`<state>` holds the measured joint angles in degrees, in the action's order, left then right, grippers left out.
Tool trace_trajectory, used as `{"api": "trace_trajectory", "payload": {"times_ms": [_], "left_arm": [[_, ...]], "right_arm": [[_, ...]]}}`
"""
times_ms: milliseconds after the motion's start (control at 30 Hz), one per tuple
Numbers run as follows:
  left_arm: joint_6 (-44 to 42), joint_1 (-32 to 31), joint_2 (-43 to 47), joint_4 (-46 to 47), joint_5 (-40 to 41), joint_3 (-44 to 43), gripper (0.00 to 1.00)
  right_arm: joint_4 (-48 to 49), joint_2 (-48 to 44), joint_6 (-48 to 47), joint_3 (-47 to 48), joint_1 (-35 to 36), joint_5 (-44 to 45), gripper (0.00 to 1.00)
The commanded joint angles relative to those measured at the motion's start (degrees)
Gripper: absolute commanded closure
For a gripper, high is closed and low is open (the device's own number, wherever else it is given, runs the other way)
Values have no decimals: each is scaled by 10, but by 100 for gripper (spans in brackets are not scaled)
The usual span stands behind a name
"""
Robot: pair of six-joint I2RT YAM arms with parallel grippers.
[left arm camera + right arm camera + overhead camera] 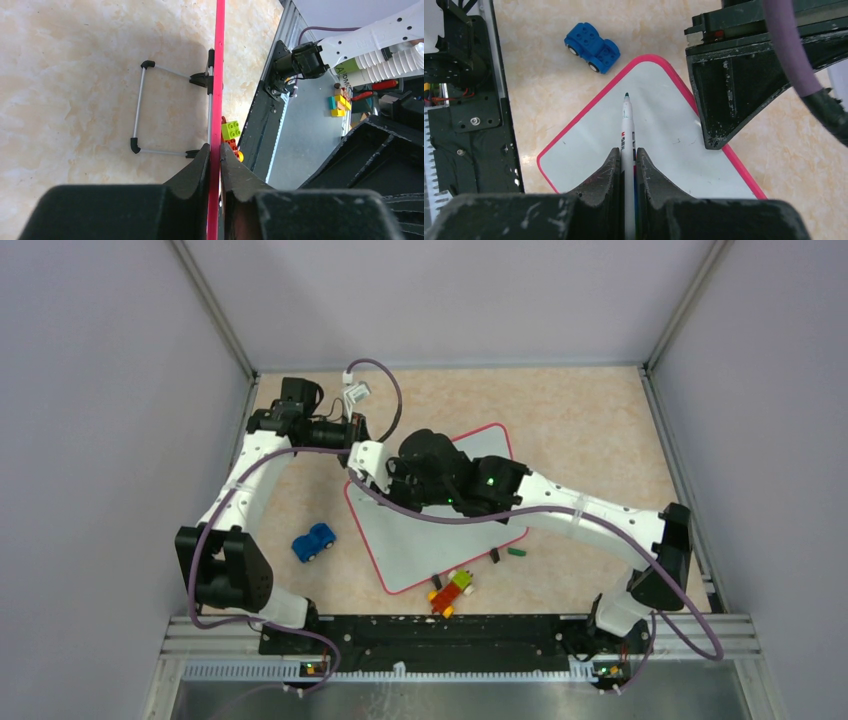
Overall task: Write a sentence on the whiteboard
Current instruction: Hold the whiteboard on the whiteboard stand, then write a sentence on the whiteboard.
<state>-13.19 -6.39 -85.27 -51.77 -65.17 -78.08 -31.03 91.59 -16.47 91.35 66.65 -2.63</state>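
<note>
As it stands at the middle of the bench (580, 420), askew to the bench edges, the whiteboard (420, 550) is entered first: white face, thin red-pink rim.
Left claw (215, 150): closed down on the whiteboard's rim at its far-left corner, a finger pressed to each side of the thin edge, which the left wrist view shows edge-on.
Wire stand (140, 102): fixed to the board's back face and standing out from it.
Right claw (626, 155): closed tight on a marker (626, 125), white barrel, green-teal tip over the white face; whether the tip touches cannot be told.
Blue toy car (314, 541): on the bench between the board and the left edge, apart from the rim.
Brick stack (452, 592): red, yellow and green, just beside the board's near corner, toward the near edge.
Small green piece (516, 552): just off the board's near-right side.
</note>
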Motion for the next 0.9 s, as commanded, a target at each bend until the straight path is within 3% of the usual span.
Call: {"api": "trace_trajectory", "payload": {"times_ms": [0, 300, 867], "left_arm": [[6, -2, 9, 20, -23, 7, 86], [11, -4, 8, 26, -23, 13, 96], [12, -5, 12, 28, -12, 14, 100]], "right_arm": [[21, 3, -4, 37, 8, 37, 100], [22, 10, 1, 38, 8, 45, 100], [25, 17, 1, 35, 8, 39, 100]]}}
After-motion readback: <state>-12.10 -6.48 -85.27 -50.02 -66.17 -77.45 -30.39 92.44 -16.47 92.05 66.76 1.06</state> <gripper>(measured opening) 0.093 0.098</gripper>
